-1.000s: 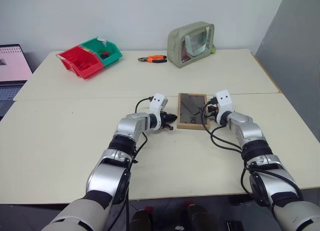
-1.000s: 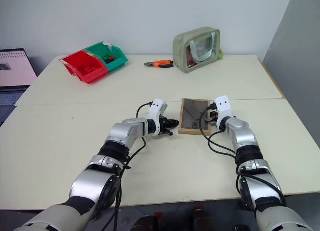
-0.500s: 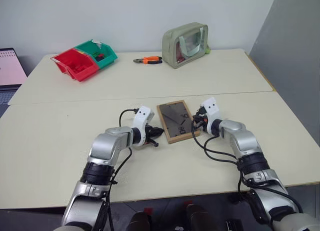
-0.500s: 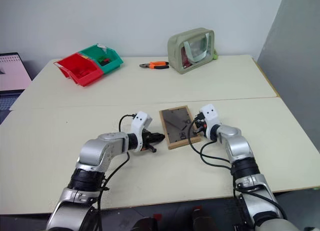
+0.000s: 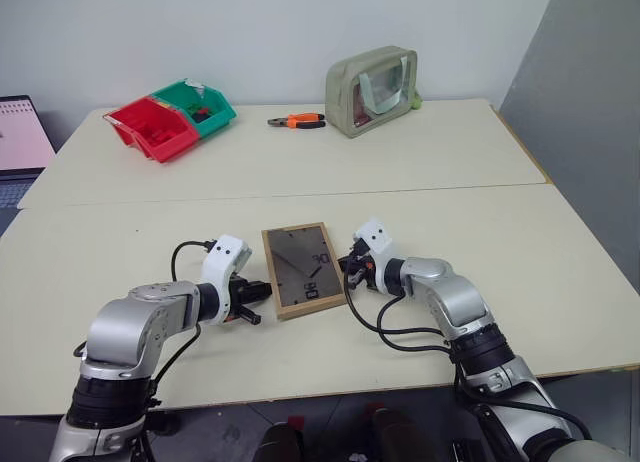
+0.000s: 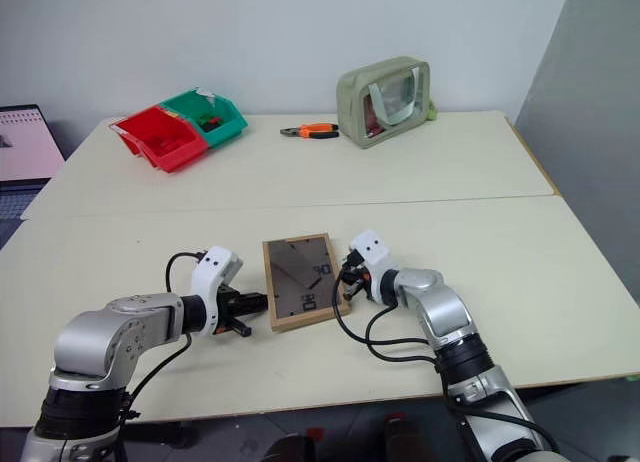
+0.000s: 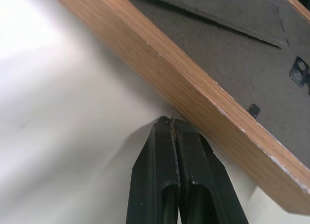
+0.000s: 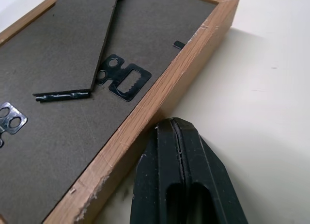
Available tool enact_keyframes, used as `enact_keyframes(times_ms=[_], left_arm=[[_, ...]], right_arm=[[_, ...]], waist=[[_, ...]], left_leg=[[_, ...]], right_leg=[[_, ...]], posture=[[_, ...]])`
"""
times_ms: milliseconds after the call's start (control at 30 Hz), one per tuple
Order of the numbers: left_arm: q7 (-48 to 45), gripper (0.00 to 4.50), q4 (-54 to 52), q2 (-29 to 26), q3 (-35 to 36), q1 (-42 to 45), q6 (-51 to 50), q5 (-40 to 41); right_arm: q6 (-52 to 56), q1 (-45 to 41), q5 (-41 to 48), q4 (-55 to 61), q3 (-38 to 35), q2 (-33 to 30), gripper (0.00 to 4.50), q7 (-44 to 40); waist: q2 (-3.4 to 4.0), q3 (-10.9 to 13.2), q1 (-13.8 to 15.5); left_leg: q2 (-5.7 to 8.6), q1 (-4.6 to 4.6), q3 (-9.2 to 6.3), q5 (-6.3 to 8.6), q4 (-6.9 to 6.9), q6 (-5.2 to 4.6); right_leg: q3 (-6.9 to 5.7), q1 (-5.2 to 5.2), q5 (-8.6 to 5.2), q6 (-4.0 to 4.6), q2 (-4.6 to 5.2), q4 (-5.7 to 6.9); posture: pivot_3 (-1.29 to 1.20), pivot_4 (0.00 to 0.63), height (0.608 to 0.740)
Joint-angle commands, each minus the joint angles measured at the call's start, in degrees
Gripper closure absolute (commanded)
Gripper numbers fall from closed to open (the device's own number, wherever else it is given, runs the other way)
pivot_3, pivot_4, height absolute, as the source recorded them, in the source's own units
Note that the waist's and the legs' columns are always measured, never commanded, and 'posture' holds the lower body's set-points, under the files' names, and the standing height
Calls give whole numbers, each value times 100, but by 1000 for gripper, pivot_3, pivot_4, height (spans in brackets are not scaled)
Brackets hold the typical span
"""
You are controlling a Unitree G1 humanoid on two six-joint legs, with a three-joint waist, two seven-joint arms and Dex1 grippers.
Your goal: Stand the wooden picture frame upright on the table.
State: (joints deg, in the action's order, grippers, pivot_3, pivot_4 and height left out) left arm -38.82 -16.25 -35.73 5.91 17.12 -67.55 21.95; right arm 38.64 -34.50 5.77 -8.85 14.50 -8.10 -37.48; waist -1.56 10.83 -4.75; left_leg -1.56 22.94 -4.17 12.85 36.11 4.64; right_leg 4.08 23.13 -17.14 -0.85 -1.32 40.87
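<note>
Between our two sets of jaws, the frame [image 5: 304, 269] lies back-up on the surface [image 5: 120, 242]. Left gripper [image 5: 262, 291] and right gripper [image 5: 347, 269], both pressed together, each meet an opposite wooden edge.

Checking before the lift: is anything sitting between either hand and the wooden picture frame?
Nothing visible. The wooden picture frame lies back-up on the table, with the shut left hand and shut right hand right at its opposite side edges.
</note>
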Motion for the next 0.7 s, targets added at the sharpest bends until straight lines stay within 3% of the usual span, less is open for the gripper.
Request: enact_keyframes(times_ms=[33,233,400,533,700], left_arm=[[108,4469,137,-96,-45,-91,281,-68],[-94,4469,363,-585,-157,-288,862,-210],[-671,4469,309,-1254,187,-609,1230,75],[-1206,3777,297,-1495,829,-611,494,981],[-651,2768,916,-730,2136,256,-1509,2071]], right_arm=[[80,21,190,412,149,26,4500,-210],[-296,31,-116,297,242,-135,4500,-71],[-741,-41,-275,-33,133,-274,4500,135],[-932,-25,-263,-90,99,-321,4500,147],[-1057,-8,-215,-127,24,-253,4500,240]], waist=[[0,0,-2],[0,0,-21],[-1,0,-24],[-3,2,-14],[-8,2,29]], left_leg=[[0,0,0,0,0,0],[-4,-4,0,0,-1,0],[-5,-3,0,0,-5,0],[-5,1,0,0,-4,0],[2,8,-6,0,-1,-1]], right_leg=[[0,0,0,0,0,0],[0,0,0,0,-1,2],[0,3,-2,2,-5,1],[-2,4,-2,3,-4,-1],[-12,3,-17,-23,-5,-4]], posture=[[0,150,740],[0,150,740],[0,150,740],[0,150,740],[0,150,740]])
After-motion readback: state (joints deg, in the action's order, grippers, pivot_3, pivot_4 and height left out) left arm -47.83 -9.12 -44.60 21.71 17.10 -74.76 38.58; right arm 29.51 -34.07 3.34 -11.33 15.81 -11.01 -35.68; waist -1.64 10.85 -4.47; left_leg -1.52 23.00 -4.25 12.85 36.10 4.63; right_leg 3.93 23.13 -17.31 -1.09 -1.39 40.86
